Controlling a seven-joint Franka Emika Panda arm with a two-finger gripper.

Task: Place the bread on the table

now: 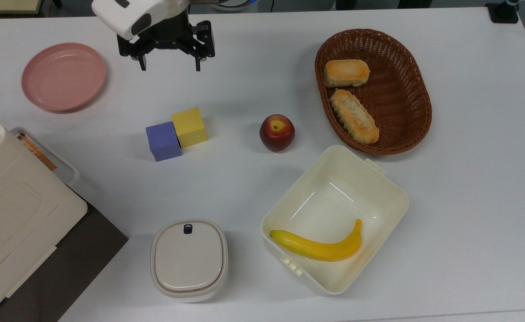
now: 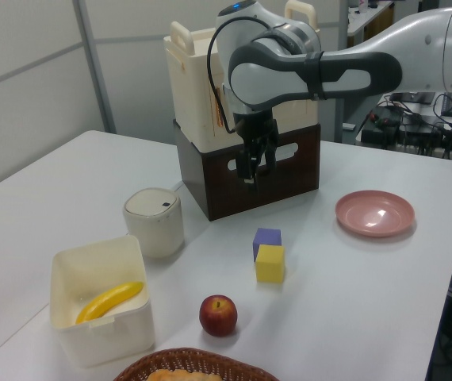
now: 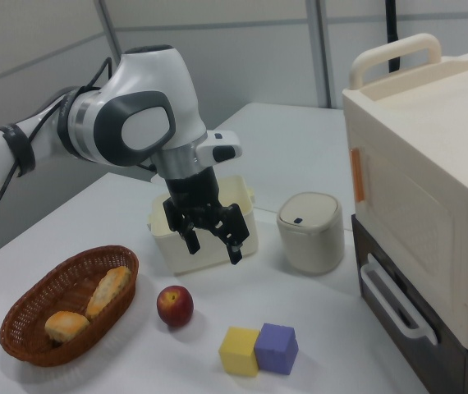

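The gripper (image 1: 170, 69) sits in the upper left of the top view, hanging above bare tabletop with its two black fingers spread wide apart and nothing between them. In the right view the gripper (image 3: 214, 249) hangs left of centre, in front of the cream box, its fingers pointing down and parted. In the left view it (image 2: 251, 176) shows at upper centre against the dark brown crate (image 2: 289, 171).

The bread (image 1: 346, 73), a short blocky roll with a toasted orange top, lies in the upper part of the brown wicker basket (image 1: 412, 80) at the upper right of the top view, well apart from the gripper. Just below it in the same basket lies a longer ridged loaf (image 1: 354, 116), set diagonally. In the right view the basket (image 3: 29, 308) is at lower left, with the bread (image 3: 64, 326) nearer the bottom edge.

The white table (image 1: 476, 188) carries the rest. A red apple (image 1: 277, 132) stands near the centre of the top view, left of the basket. A yellow cube (image 1: 189, 127) and a purple cube (image 1: 163, 141) touch each other left of the apple. A pink plate (image 1: 64, 76) lies at upper left, near the gripper. A cream open box (image 1: 387, 201) at lower right holds a banana (image 1: 318, 246). A lidded white container (image 1: 188, 259) stands at lower centre.
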